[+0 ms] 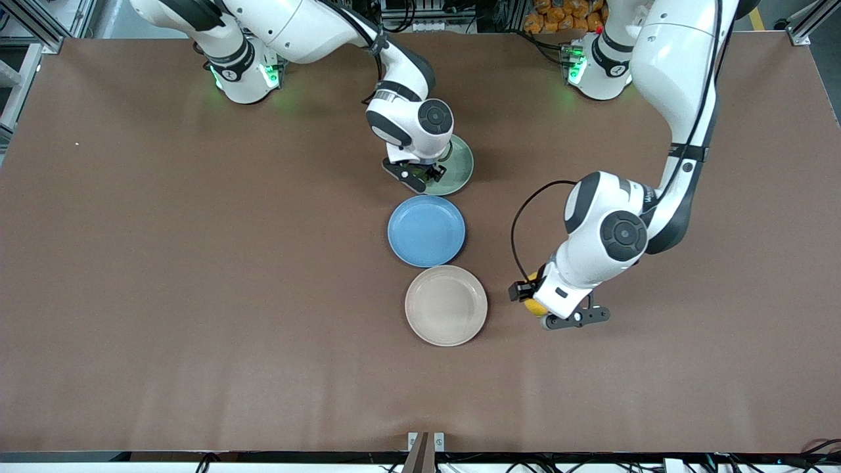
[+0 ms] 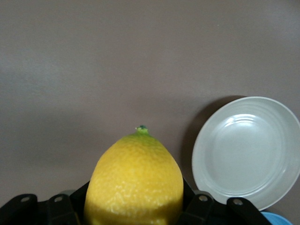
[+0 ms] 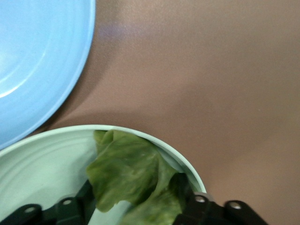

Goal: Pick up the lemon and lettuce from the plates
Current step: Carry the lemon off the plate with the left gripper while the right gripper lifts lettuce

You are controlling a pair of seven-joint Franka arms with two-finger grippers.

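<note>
The yellow lemon sits between the fingers of my left gripper, which is shut on it. In the front view this gripper hangs with the lemon over bare table, beside the empty beige plate toward the left arm's end. My right gripper is low over the pale green plate. In the right wrist view its fingers stand open on either side of the wrinkly green lettuce, which lies at the plate's rim.
An empty blue plate lies between the pale green and beige plates, touching or nearly touching both. The brown table stretches wide toward both arms' ends. The beige plate also shows in the left wrist view.
</note>
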